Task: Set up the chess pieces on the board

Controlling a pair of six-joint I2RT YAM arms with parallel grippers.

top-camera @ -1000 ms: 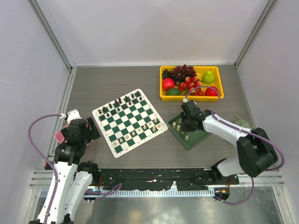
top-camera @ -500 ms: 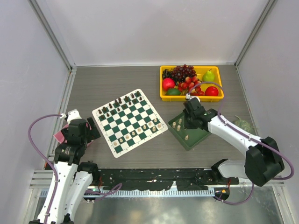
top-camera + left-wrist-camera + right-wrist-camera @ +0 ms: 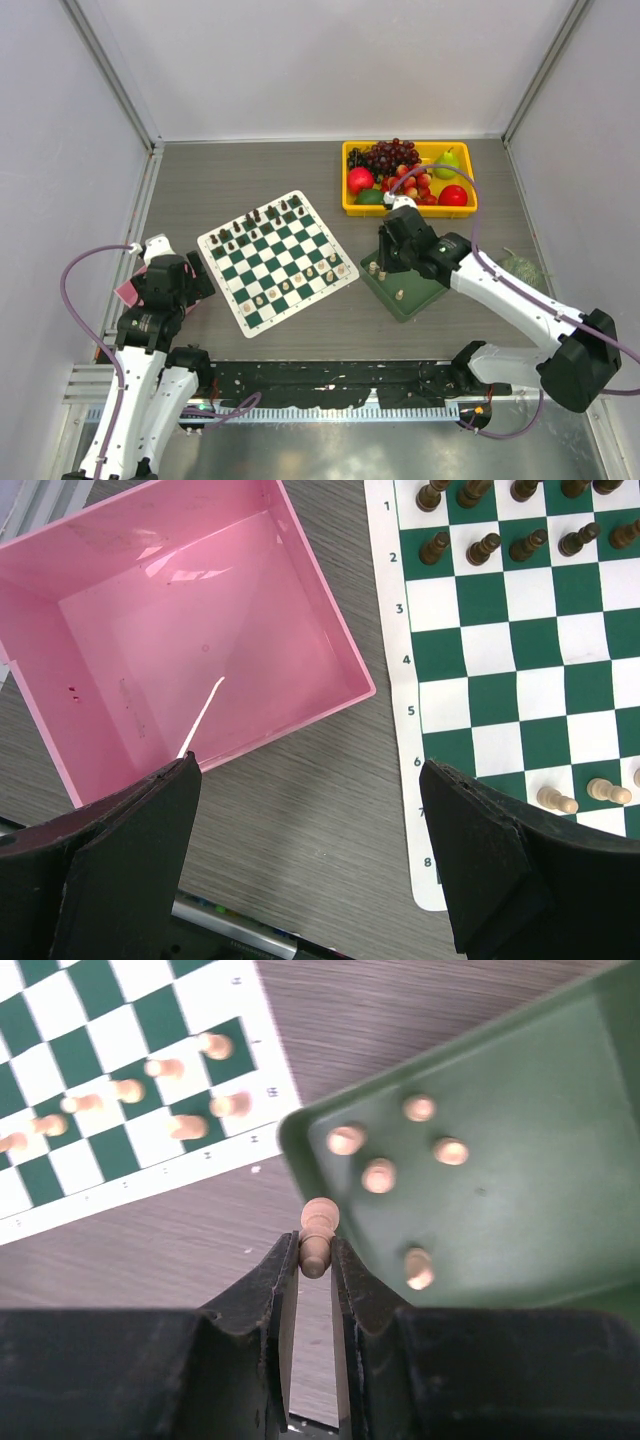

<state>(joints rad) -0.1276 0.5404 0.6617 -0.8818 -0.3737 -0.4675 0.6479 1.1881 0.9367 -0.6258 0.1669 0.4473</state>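
The green and white checkered board [image 3: 277, 261] lies left of centre, with dark pieces along its far rows and several cream pieces [image 3: 300, 277] near its front edge. More cream pieces [image 3: 378, 1174] stand in a plain dark green tray [image 3: 405, 284]. My right gripper [image 3: 315, 1252] is shut on a cream pawn [image 3: 318, 1232] and holds it above the tray's left corner; it shows in the top view [image 3: 385, 258]. My left gripper [image 3: 315, 855] is open and empty over bare table between a pink box [image 3: 180, 630] and the board's left edge [image 3: 395, 680].
A yellow bin [image 3: 408, 177] of fruit stands at the back right. A pink box [image 3: 130, 290] sits under the left arm. A small greenish object [image 3: 520, 265] lies right of the tray. Grey walls close the table on three sides.
My right gripper has lifted off the tray with a cream pawn. The left arm has not moved.
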